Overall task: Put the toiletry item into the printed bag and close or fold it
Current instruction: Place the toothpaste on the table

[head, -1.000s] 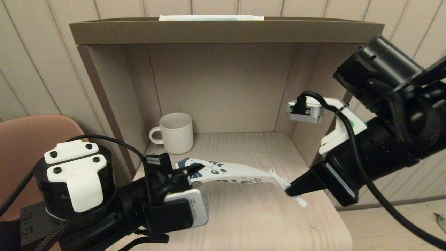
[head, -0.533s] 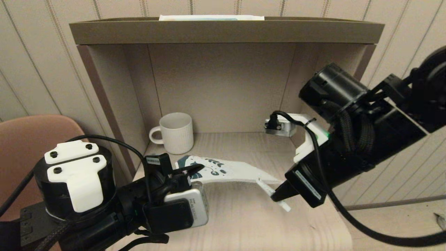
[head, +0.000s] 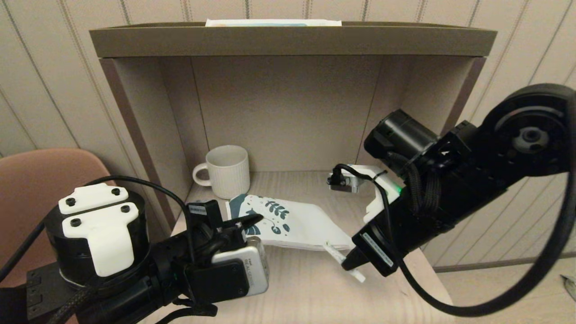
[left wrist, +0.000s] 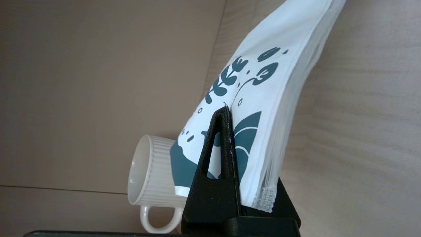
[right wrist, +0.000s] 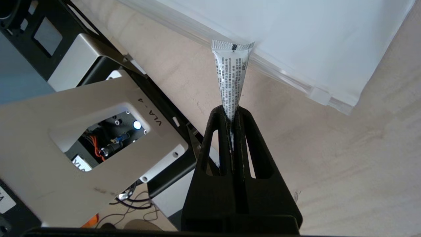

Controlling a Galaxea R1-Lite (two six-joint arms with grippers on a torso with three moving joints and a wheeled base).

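Observation:
The printed bag (head: 292, 222) is held slanted above the shelf floor, printed side up. My left gripper (head: 245, 223) is shut on its left corner; in the left wrist view one black finger (left wrist: 217, 164) presses on the bag (left wrist: 263, 82). My right gripper (head: 348, 263) is shut on the toiletry item (head: 335, 252), a slim white tube. In the right wrist view the tube (right wrist: 232, 75) sticks out past the gripper (right wrist: 233, 112), and its crimped end touches the bag's edge (right wrist: 296, 39) near the white slider (right wrist: 319, 96).
A ribbed white mug (head: 227, 171) stands at the back left of the cubby, just behind the bag. The cubby's side walls (head: 148, 135) and top board (head: 288, 40) close in the space. A pink chair (head: 40, 180) is at the left.
My right gripper has moved left and down with the tube, up to the bag's right edge. The bag's right end has sagged, and its printed face now shows more.

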